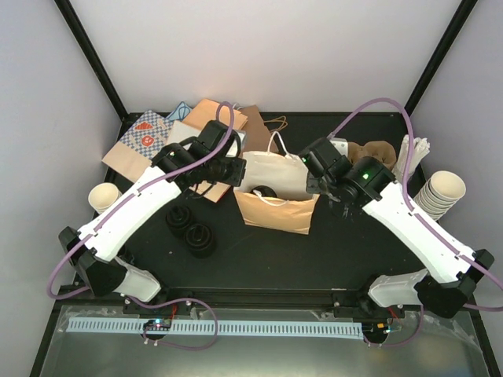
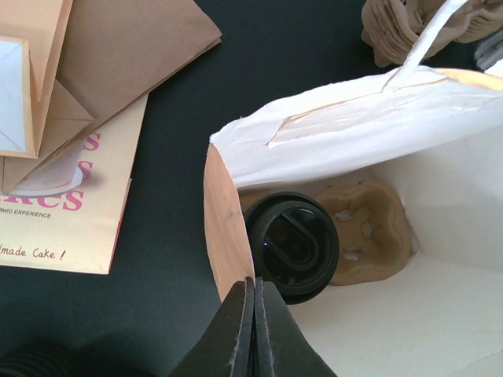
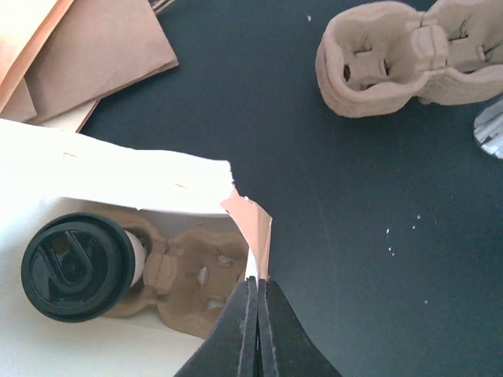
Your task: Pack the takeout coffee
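The takeout coffee, a cream cup under a black lid point(image 1: 266, 191), sits in a brown pulp carrier point(image 2: 369, 232) at the bottom of an open paper bag point(image 1: 277, 210), brown outside and white inside. The left wrist view looks down on the lid point(image 2: 295, 243). My left gripper point(image 2: 255, 284) is shut on the bag's left rim point(image 2: 224, 228). My right gripper point(image 3: 258, 284) pinches the bag's right rim point(image 3: 253, 228), with the lid point(image 3: 75, 267) and the carrier point(image 3: 196, 275) below to its left. The carrier's second pocket holds no cup.
Two stacks of black lids point(image 1: 190, 229) stand front left, with a single cream cup point(image 1: 104, 196) at the left edge. Stacked lidless cups point(image 1: 440, 192) and spare pulp carriers point(image 3: 409, 55) lie to the right. Flat paper bags point(image 1: 173, 129) cover the back left.
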You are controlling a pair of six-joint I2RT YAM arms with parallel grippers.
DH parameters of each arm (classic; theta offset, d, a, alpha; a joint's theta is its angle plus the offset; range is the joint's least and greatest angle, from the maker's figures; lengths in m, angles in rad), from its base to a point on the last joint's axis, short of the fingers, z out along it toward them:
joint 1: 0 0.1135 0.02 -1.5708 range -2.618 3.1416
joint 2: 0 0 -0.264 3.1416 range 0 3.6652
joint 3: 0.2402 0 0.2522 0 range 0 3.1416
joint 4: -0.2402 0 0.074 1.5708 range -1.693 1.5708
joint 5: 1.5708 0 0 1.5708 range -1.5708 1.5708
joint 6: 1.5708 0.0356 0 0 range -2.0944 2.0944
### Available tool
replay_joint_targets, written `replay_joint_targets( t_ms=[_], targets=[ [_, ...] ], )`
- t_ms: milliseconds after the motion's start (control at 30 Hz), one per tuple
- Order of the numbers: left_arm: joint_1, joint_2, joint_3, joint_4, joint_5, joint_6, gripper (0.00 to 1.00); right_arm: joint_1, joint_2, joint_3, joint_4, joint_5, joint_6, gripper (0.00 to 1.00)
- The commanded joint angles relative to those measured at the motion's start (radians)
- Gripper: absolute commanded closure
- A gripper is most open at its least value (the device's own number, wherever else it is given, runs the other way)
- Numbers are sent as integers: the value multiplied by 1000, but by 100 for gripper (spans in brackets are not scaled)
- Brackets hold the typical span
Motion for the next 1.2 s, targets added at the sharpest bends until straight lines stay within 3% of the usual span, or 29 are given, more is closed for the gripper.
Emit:
replay_joint_targets(
  t_ms=[0,367,500,567,667,733,900,1067,1167],
  targets=[
    [-4,27,50,52,-15,-1,98,-59,11,36,49,6,-57,99],
    [29,143,148,84,-1,-3,99,-211,50,35,137,-23,-129,98],
    [36,164,163,86,8,-3,94,-244,70,46,142,-31,-144,86],
    [39,169,165,86,24,0,81,-253,77,50,135,-32,-151,68],
    [41,164,183,76,58,3,52,-256,75,64,129,-18,-159,64],
    [41,146,184,83,71,3,40,-256,71,86,116,-11,-168,62],
    [41,69,184,91,82,13,25,-256,54,162,74,-15,-208,51],
    [40,-64,141,79,32,28,10,-256,-13,191,95,-68,-272,3],
    [46,-148,95,28,-40,32,1,-256,-98,151,154,-126,-321,0]
  ],
)
